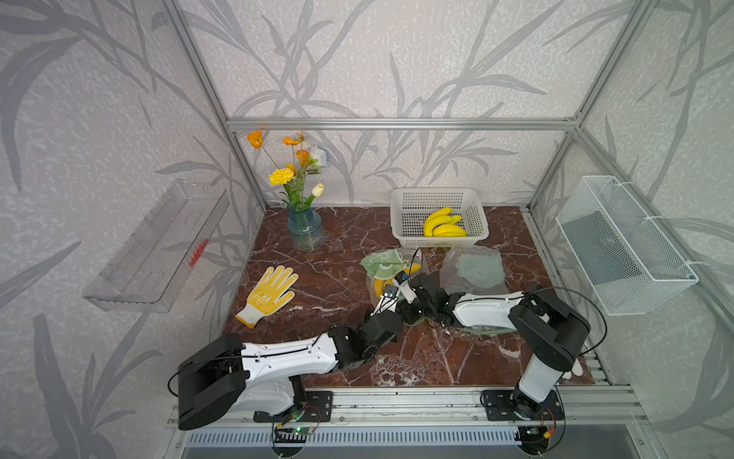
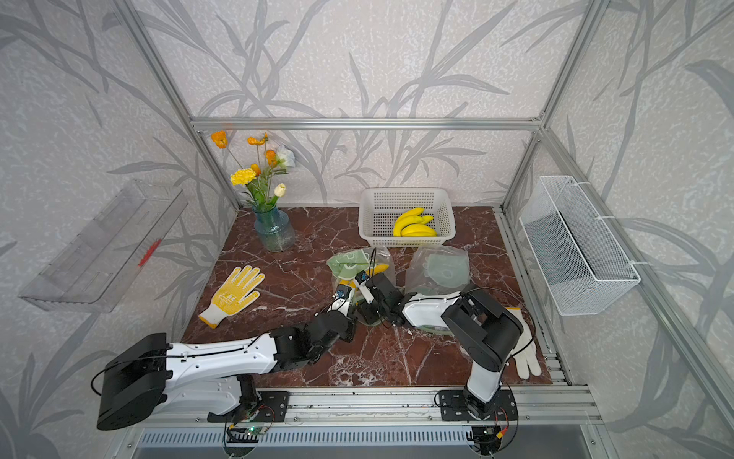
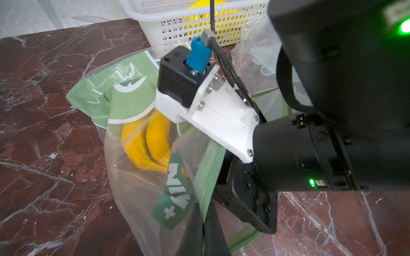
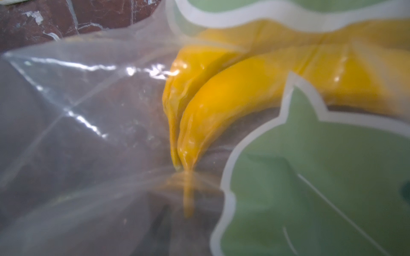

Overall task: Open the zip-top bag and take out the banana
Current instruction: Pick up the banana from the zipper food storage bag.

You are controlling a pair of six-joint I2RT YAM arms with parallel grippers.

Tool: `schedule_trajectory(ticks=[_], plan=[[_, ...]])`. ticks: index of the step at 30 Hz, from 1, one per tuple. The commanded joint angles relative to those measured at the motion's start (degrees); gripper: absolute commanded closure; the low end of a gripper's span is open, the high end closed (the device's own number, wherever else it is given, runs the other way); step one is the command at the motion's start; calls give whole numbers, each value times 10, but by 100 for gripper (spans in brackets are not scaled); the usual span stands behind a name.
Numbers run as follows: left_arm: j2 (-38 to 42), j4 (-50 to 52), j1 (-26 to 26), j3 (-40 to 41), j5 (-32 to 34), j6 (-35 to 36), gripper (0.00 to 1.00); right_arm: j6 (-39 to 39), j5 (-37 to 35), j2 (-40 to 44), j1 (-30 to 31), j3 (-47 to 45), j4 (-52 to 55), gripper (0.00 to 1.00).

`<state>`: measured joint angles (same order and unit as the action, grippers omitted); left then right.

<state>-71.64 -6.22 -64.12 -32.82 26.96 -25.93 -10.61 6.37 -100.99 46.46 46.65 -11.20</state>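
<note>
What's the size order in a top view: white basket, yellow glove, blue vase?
1. white basket
2. yellow glove
3. blue vase, flowers excluded
Glove and vase: unsure, the vase stands farther back.

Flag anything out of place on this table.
Two stray gloves: the yellow dotted fabric glove lies on the red marble tabletop; a white fabric glove sits at its near right corner, partly hidden by the right arm. Nothing looks spilled or broken.
</note>
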Motion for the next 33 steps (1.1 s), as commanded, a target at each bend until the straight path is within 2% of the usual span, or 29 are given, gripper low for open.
schedule_trajectory(ticks=[1, 14, 19, 21, 25, 33], plan=[[14, -15, 2, 6, 8, 0, 100, 6, -7, -11, 3, 10, 18, 56], [9, -21, 1, 8, 8, -4, 100, 11, 10, -38, 3, 34, 20, 46], [10, -21, 1, 9, 11, -4, 100, 13, -6, -54, 3, 54, 56, 60], [13, -20, 2, 10, 13, -4, 100, 11, -15, -57, 3, 60, 72, 69], [17, -17, 2, 14, 22, -7, 100, 11, -6, -58, 3, 61, 81, 77], [12, 24, 2, 4, 58, -16, 100, -19, 28, -9, 3, 27, 76, 84]])
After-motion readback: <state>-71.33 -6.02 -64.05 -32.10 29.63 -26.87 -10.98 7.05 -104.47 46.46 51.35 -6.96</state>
